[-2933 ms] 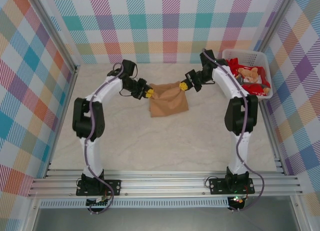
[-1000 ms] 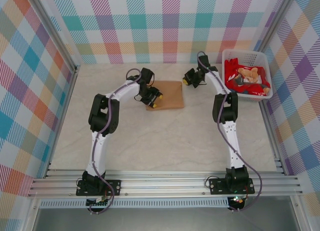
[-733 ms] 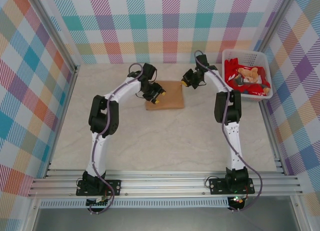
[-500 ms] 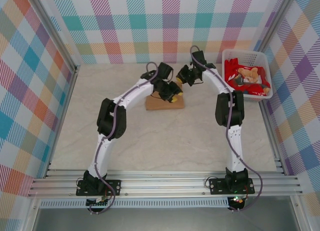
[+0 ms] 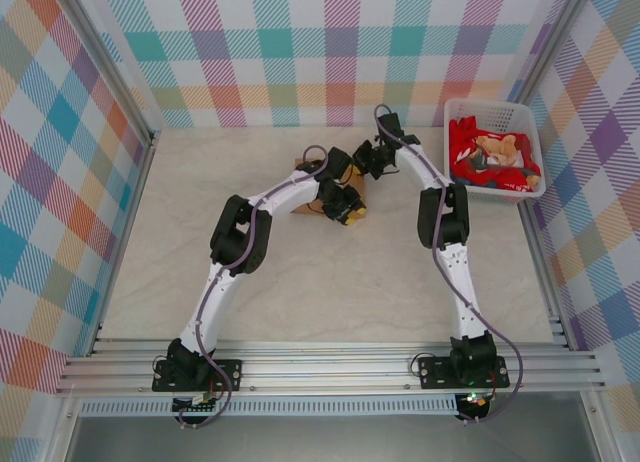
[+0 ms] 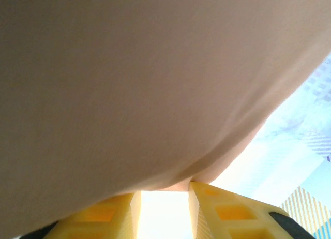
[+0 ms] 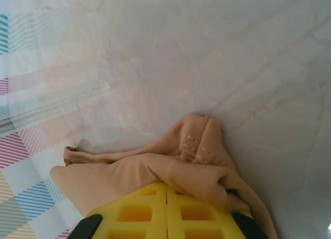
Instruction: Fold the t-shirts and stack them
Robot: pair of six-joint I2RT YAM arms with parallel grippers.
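What moved: the left arm has swung across the tan shirt (image 5: 300, 206) toward its right side, and the right arm has come in close to the shirt's far right corner.
Tan shirt: lies folded small on the counter (image 5: 300, 282), far middle, mostly hidden under the two arms.
Left tool (image 5: 347, 210): its yellow fingers (image 6: 227, 213) are partly closed with a gap between them, right at the tan cloth; I cannot tell if it has a grip (the cloth covers most of its wrist view).
Right tool (image 5: 362, 163): clenched on a bunched tan shirt corner, fingers (image 7: 165, 210) pressed together.
Step in hand: I think another fold of the tan shirt.
Next move: probably both tools stay low over the shirt and the left one opens.
Basket (image 5: 530, 122): far right, holds the red shirt (image 5: 470, 152) with something tan on top.
Count: two arms, one basket, one tan shirt out, one red shirt I can make out.
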